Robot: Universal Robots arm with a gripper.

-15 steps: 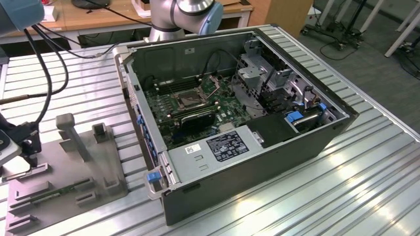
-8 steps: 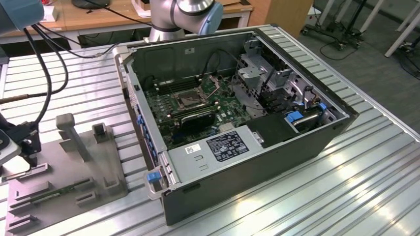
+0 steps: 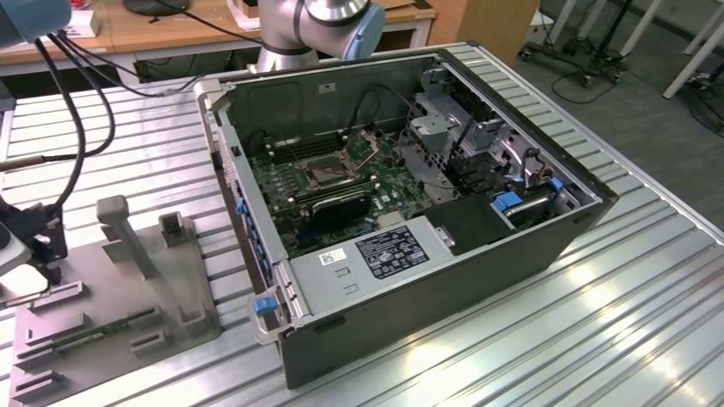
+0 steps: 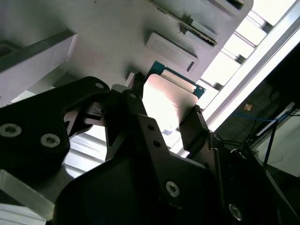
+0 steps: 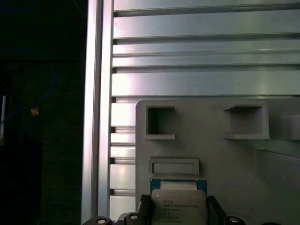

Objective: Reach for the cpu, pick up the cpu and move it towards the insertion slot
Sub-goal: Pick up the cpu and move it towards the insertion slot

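Seemingly, gripper astride cpu over tray

In the exterior view, the fixture tray lies on the table at eight o'clock from the computer case; the insertion slot sits inside, toward ten o'clock.

One pale silvery square cpu chip; one black two-fingered gripper; one grey plastic fixture tray; two rectangular recessed pockets in that tray, counted in the first wrist view; one open black metal computer case; one silver-framed square insertion slot.
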